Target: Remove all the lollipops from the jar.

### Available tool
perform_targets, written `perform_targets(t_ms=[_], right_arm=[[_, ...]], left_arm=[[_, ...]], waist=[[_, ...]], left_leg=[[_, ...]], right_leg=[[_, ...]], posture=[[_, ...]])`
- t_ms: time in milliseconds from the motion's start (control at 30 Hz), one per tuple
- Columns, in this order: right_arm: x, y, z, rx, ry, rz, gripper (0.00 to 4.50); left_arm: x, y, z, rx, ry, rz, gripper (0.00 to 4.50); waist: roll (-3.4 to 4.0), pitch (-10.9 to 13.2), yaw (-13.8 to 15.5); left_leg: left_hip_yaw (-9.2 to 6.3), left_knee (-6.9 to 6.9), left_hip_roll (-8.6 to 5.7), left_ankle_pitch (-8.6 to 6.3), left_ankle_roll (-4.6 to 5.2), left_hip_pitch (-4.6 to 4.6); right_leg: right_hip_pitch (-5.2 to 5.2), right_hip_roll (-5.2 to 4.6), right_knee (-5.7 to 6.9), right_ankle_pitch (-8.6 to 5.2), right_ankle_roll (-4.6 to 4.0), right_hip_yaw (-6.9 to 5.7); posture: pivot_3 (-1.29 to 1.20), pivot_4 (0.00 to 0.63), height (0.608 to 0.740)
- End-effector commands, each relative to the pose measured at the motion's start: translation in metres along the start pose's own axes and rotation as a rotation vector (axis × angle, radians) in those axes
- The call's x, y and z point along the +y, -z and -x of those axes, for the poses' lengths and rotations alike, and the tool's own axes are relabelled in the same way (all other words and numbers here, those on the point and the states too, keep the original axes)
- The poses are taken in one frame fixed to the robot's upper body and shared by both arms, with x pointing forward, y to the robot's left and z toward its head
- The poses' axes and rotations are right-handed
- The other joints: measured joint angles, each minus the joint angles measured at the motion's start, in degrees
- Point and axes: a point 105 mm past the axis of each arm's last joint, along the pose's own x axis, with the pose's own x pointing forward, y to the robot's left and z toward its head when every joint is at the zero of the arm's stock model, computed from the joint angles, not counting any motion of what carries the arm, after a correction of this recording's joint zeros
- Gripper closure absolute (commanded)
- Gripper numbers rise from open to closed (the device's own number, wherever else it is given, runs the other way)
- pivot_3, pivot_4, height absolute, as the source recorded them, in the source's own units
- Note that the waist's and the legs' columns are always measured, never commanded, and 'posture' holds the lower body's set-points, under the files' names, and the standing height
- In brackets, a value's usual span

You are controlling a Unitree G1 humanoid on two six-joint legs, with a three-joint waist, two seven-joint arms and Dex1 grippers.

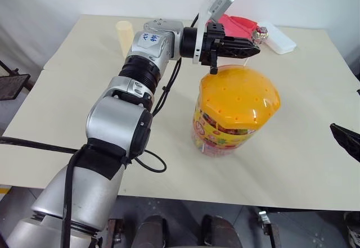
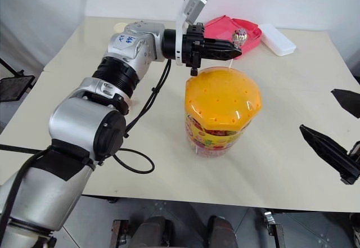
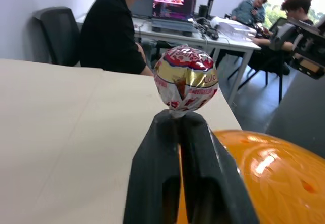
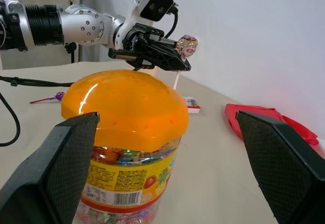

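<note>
Standing on a cream table, the jar; left hand pinching a lollipop, right hand wide.

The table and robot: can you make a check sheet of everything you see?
Surface: beige table, mostly bare.
Job's things: jar upright, orange lid on. One lollipop pinched by its stick above the lid; another, purple, lies on the table.
Clutter: red pouch, white box, pale-yellow cylinder, small white dish.
Grippers: left gripper shut on the lollipop stick; right gripper open, beside the jar, touching nothing.
Cables: black cable loops from the left arm.
Surroundings: white wall; people sit at desks with a laptop.
</note>
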Motion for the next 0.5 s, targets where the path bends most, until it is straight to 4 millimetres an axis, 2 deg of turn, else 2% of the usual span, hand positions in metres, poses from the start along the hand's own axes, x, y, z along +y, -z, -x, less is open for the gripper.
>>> perform_targets(t_ms=[33, 167, 300, 400, 500], right_arm=[[-0.004, -0.006, -0.002, -0.007, -0.002, 0.041, 0.00], [-0.008, -0.005, -0.005, -0.005, -0.013, 0.044, 0.00], [-0.014, -0.005, -0.013, -0.013, -0.040, 0.042, 0.00], [-0.017, -0.004, -0.018, -0.020, -0.064, 0.035, 0.00], [-0.021, -0.001, -0.023, -0.022, -0.094, 0.026, 0.00]], left_arm=[[-0.005, -0.041, -0.005, -0.083, -0.007, -0.072, 4.47], [-0.001, -0.069, 0.005, -0.177, -0.072, -0.109, 4.47], [0.016, -0.092, 0.033, -0.196, -0.268, -0.151, 4.47], [0.031, -0.093, 0.063, -0.178, -0.416, -0.131, 4.47], [0.043, -0.079, 0.097, -0.099, -0.546, -0.102, 4.47]], waist=[[0.00, 0.0, 0.0], [0.00, 0.0, 0.0], [0.00, 0.0, -0.3], [0.02, 0.0, -0.7], [0.02, 0.0, -1.1]], left_leg=[[0.00, 0.00, 0.00, 0.00, 0.00, 0.00], [-0.01, 0.00, 0.00, 0.00, 0.00, 0.00], [0.00, -0.01, 0.00, 0.00, 0.00, 0.02], [0.00, -0.03, 0.01, 0.00, 0.00, 0.07], [0.00, -0.05, 0.01, 0.00, 0.00, 0.05]], right_leg=[[0.00, 0.00, 0.00, 0.00, 0.00, 0.00], [0.00, 0.00, 0.00, 0.00, 0.00, 0.01], [0.00, 0.00, 0.01, 0.00, 0.00, 0.02], [0.00, 0.00, 0.03, 0.00, 0.00, 0.02], [-0.01, 0.00, 0.03, 0.00, 0.00, 0.01]], posture=[[0.00, 0.150, 0.740], [0.00, 0.150, 0.740], [0.00, 0.150, 0.740], [0.00, 0.150, 0.740], [0.00, 0.150, 0.740]])
